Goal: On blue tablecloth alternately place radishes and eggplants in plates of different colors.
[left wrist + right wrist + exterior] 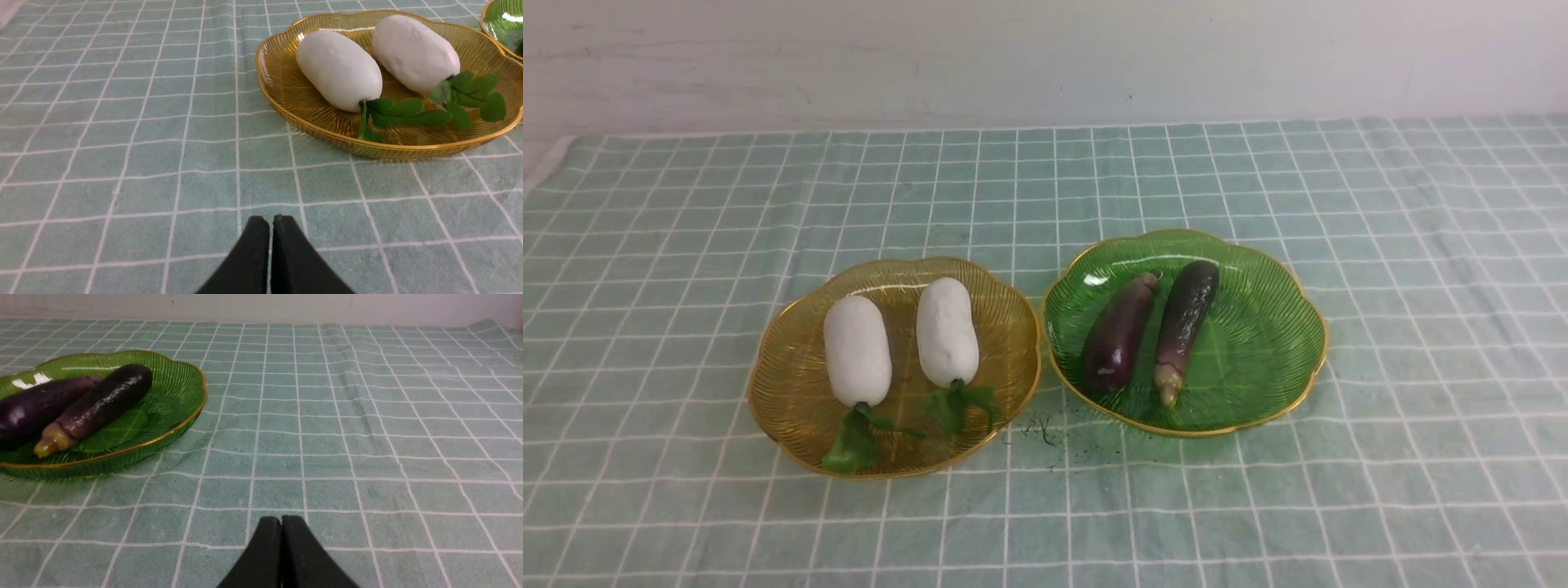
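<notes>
Two white radishes [857, 349] [947, 331] lie side by side in the amber-yellow plate [792, 400], green leaves toward me. Two dark purple eggplants [1119, 333] [1186, 322] lie in the green plate [1274, 343] just to its right. Both plates rest on the blue tablecloth [686, 245]. Neither arm shows in the front view. In the left wrist view my left gripper [271, 218] is shut and empty over bare cloth, short of the yellow plate [286, 98] with its radishes [339, 69] [414, 53]. My right gripper [281, 519] is shut and empty, off to the side of the green plate [179, 392] and its eggplants [102, 402] [36, 406].
A pale wall [1045, 57] runs behind the cloth's far edge. A small dark smudge [1041, 431] marks the cloth between the plates' near rims. The cloth's left edge [543, 167] shows at the far left, and wrinkles run through the cloth on the right.
</notes>
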